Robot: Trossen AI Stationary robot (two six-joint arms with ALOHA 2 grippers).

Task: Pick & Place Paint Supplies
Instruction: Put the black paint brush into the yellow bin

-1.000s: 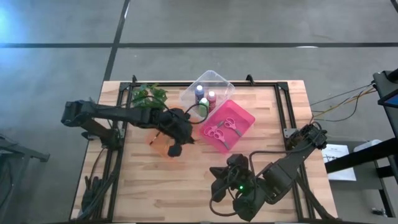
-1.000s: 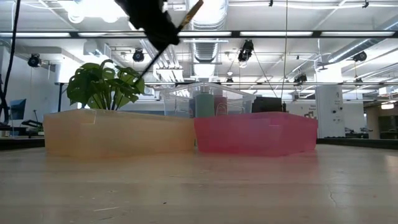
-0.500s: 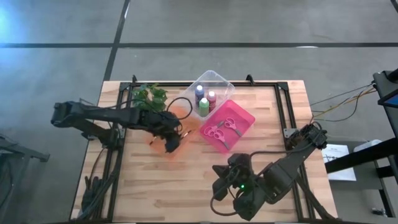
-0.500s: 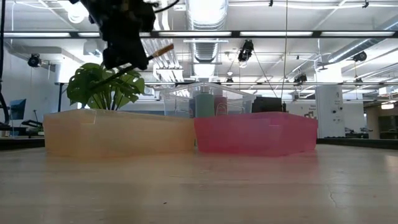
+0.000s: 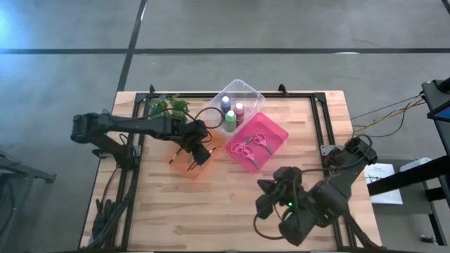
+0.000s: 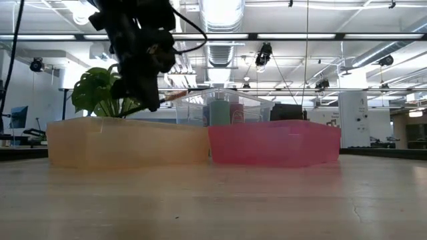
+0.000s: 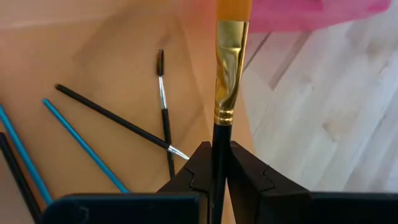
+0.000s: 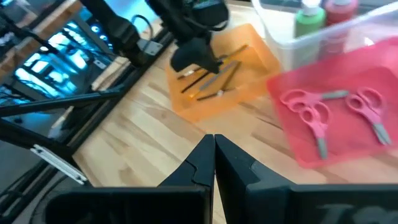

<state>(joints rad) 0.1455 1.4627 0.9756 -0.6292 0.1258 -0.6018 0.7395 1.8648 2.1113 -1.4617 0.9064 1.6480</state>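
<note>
Since approx a sec ago, we see the left arm swing back from the bench's middle and drop w/ its brush over the orange tray (image 5: 184, 163); the right arm has shifted a bit further right near the front edge.

Risks, biggest first: the bench (image 5: 211, 211) is no issue, but the orange tray is light plastic, so we judge a low pass could nudge or tip it. The left end effector (image 7: 217, 163) is clamped on a paintbrush (image 7: 228, 62) by its black handle, ferrule and orange part sticking out ahead. Since the grip is narrow on a thin stick, it could pivot or slip. If we let go too near the tray's edge, the brush may land half on the rim or roll onto the bench. Other brushes (image 7: 112, 118) already lie in the tray; dropping across them could leave it propped.

Right end effector (image 8: 214, 152) is fully closed, holding nothing, hovering near the pink tray (image 8: 348, 93) w/ the scissors (image 8: 311, 112).
</note>
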